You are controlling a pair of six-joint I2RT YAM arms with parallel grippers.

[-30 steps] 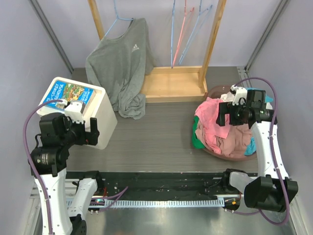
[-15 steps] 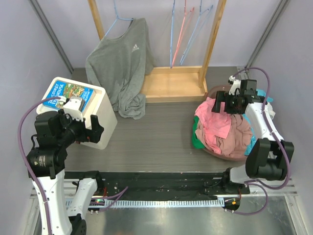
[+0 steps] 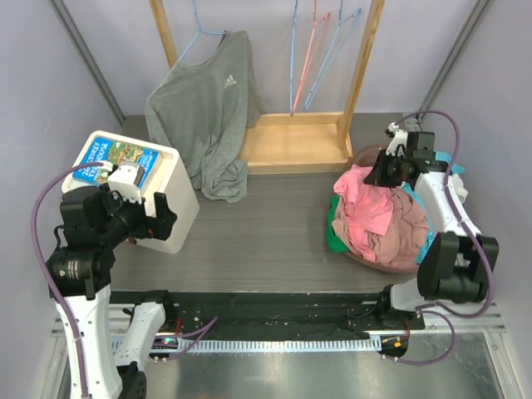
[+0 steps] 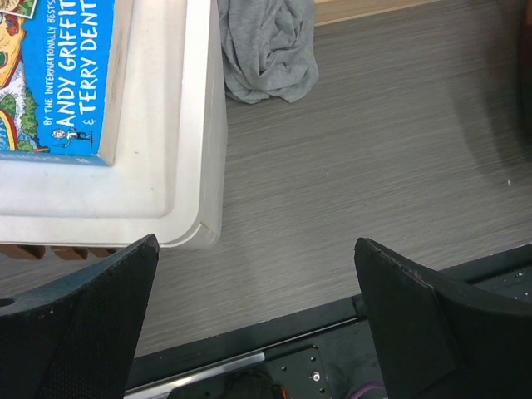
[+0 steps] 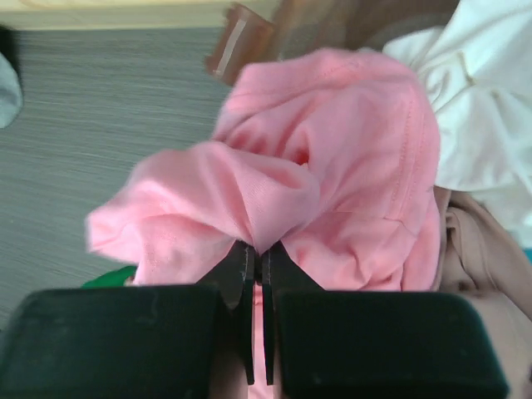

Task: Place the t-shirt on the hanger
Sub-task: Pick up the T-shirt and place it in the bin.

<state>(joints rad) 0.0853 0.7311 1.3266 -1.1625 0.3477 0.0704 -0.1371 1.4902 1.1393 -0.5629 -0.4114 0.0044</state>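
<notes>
Your right pincer [image 5: 256,259] is pinching shut on a raised fold of the t-shirt [image 5: 332,158] — it is lying atop the clothes pile [image 3: 399,237] at the right of the bench [image 3: 266,224] — likely to lift it free. Your left pincer [image 4: 253,249] is hanging wide open beside the white box [image 4: 166,166].

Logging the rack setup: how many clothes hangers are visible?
4: blue hanger holding the grey top; at the rack's right, left blue hanger, pink hanger, right blue hanger. Overlap may hide more.

White arm links [image 3: 81,332], black joints [image 3: 79,264], purple cables [image 3: 34,224] looping over each; matte black, blocky fingers [image 4: 432,324]
</notes>
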